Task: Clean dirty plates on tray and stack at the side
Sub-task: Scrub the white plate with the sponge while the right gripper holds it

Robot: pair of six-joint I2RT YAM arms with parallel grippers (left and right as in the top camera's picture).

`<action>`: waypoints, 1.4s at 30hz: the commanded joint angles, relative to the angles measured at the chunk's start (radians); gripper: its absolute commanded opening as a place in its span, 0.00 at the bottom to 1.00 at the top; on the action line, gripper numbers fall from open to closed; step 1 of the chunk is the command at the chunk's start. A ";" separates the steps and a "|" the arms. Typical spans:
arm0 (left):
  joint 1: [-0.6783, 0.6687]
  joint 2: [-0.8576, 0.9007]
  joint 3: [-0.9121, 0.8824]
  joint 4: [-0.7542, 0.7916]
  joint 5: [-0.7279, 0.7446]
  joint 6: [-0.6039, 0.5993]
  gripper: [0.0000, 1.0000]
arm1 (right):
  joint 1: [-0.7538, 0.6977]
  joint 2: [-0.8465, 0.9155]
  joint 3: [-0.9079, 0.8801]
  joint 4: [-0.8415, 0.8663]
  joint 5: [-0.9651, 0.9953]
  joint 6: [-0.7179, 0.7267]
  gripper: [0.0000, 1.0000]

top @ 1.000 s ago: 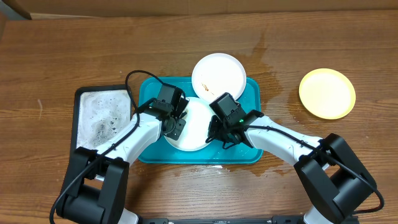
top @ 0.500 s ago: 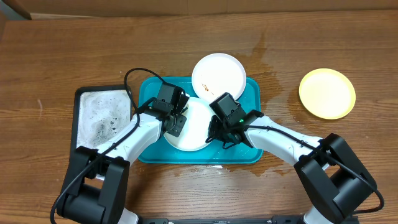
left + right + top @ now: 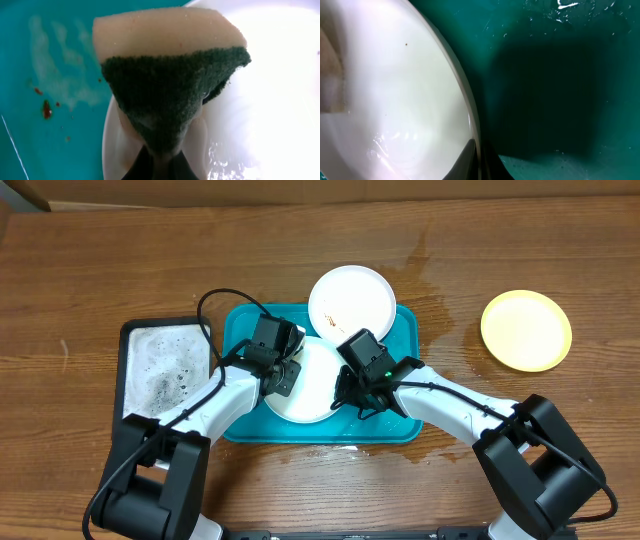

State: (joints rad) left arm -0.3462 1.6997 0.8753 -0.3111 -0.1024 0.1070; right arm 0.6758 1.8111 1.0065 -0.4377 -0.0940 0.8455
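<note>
The left gripper (image 3: 284, 376) is seen clamped tight on a yellow foam sponge (image 3: 170, 75), whose dark green scouring face is turned toward the wrist camera. The sponge is held over the left rim of a round white shallow plate (image 3: 308, 385); whether it presses on the rim cannot be told. That plate is lying in the middle of the large teal-blue rectangular plastic tray (image 3: 405, 340). On the other side, the right gripper (image 3: 479, 160) is closed on the same plate's right rim, with the thin edge pinched between its two fingers. Wet glare is caught on the plate's face. Small red-brown crumbs (image 3: 46, 109) are picked out on the tray floor beside the sponge. A second round white plate (image 3: 351, 302), streaked with brown, is found overlapping the tray's far rim. The pale yellow round plate (image 3: 526, 330) is set on the brown wooden table (image 3: 100, 270) off to the right, well apart from the tray. Just left of the tray, a smaller black-rimmed tray (image 3: 160, 324) filled with white suds is seen. A wet patch (image 3: 435, 290) is spread across the wood near the tray's far right corner.
</note>
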 commanded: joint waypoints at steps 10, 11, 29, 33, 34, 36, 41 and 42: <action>0.005 0.044 -0.024 0.178 0.070 0.005 0.04 | 0.003 -0.013 -0.019 0.004 0.003 -0.011 0.04; 0.005 0.044 -0.024 0.201 0.080 0.004 0.04 | 0.003 -0.013 -0.019 0.006 0.003 -0.011 0.04; 0.006 -0.264 0.254 0.204 0.181 -0.185 0.04 | 0.003 -0.013 -0.019 0.010 0.002 -0.011 0.15; 0.005 -0.315 0.269 0.014 0.189 -0.181 0.04 | 0.003 -0.013 -0.019 0.014 0.002 -0.011 0.18; 0.005 -0.316 0.269 -0.035 0.198 -0.181 0.04 | 0.003 -0.013 -0.019 0.014 0.002 -0.010 0.19; 0.005 -0.313 0.268 -0.131 0.224 -0.181 0.04 | 0.003 -0.013 -0.019 0.014 0.000 -0.011 0.23; 0.006 -0.261 0.268 -0.316 0.404 -0.122 0.04 | 0.003 -0.013 -0.019 0.014 -0.005 -0.011 0.24; 0.006 -0.243 0.268 -0.346 0.441 -0.106 0.04 | 0.003 -0.013 -0.019 0.013 -0.005 -0.011 0.24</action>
State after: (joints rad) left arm -0.3454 1.4204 1.1488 -0.6193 0.1867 -0.0448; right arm 0.6758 1.8111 1.0019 -0.4202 -0.1009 0.8368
